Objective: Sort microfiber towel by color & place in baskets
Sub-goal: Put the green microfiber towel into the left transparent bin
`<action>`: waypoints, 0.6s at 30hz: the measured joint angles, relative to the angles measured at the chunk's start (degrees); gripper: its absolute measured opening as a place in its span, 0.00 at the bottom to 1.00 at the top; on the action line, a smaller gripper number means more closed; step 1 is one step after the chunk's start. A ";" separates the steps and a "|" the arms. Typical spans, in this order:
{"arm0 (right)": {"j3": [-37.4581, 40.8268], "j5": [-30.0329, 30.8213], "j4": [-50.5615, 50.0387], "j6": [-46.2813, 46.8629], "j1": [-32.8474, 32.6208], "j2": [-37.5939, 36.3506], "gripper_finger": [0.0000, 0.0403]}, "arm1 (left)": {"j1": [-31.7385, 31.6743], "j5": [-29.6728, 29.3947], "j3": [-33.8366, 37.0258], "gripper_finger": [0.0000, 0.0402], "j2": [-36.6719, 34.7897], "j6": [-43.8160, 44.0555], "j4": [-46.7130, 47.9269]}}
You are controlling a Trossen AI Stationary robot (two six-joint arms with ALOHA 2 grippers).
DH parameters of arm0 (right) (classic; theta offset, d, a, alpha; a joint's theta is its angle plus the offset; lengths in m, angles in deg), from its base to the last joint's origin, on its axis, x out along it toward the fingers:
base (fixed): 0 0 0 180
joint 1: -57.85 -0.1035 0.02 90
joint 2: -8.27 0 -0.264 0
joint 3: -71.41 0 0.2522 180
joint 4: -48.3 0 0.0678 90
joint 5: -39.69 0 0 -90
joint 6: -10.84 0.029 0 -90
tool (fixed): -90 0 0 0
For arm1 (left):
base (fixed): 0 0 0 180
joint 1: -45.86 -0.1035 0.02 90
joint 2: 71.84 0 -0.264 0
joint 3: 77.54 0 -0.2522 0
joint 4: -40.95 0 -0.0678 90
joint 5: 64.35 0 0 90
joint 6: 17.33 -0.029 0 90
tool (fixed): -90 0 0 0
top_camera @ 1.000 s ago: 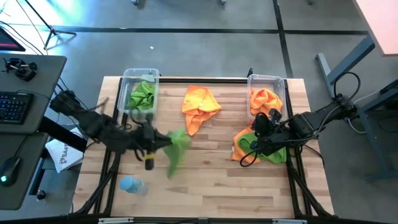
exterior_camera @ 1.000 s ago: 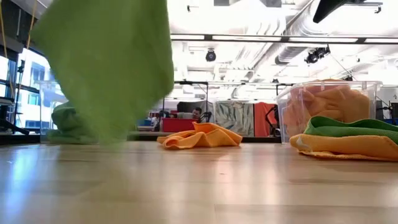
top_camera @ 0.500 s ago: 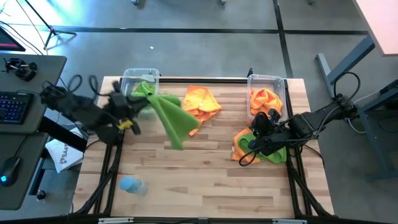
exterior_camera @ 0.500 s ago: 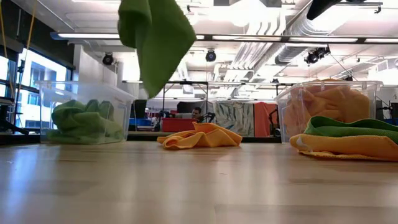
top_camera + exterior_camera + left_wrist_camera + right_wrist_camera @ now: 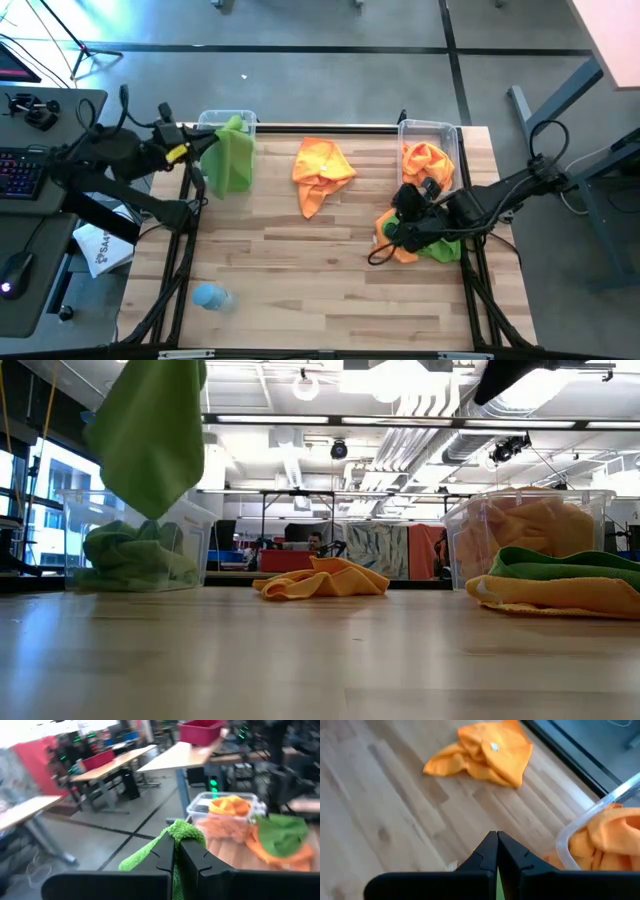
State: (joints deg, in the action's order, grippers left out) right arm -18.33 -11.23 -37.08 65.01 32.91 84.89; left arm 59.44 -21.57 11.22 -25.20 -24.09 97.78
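On the near part of the wooden tabletop (image 5: 330,290), toward its left corner, a small pale blue bottle (image 5: 211,297) is seen lying alone. Farther in, on the right side, a heap of one green towel over an orange towel (image 5: 428,243) is found just in front of the right basket; the right claw (image 5: 385,232) is poised over this heap with its fingers pressed together, and no cloth can be seen caught between them. Around the middle of the tabletop, toward the far edge, a loose orange towel (image 5: 322,170) is spread in a crumpled fold, well apart from both tubs. At the far right corner the right basket (image 5: 428,130), a clear tub, is filled with bunched orange cloth (image 5: 428,160). At the far left corner the left basket (image 5: 195,525), also clear, is seen holding green cloth (image 5: 130,558). Above that tub a green towel (image 5: 232,160) is held hanging by the left claw (image 5: 196,142), which is clenched on the cloth's upper edge; the towel's lower end dangles over the tub without resting inside. Beyond the tabletop, desks and a seated person are visible in the room behind.
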 joint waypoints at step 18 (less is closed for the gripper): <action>-0.02 4.95 15.30 -0.70 11.19 0.58 0.00 | -41.99 33.47 -0.03 0.00 -6.34 -24.83 -7.14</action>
State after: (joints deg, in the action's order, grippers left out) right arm -18.36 -6.28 -21.78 64.31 44.10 85.46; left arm 17.45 11.90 11.19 -31.54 -48.92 90.65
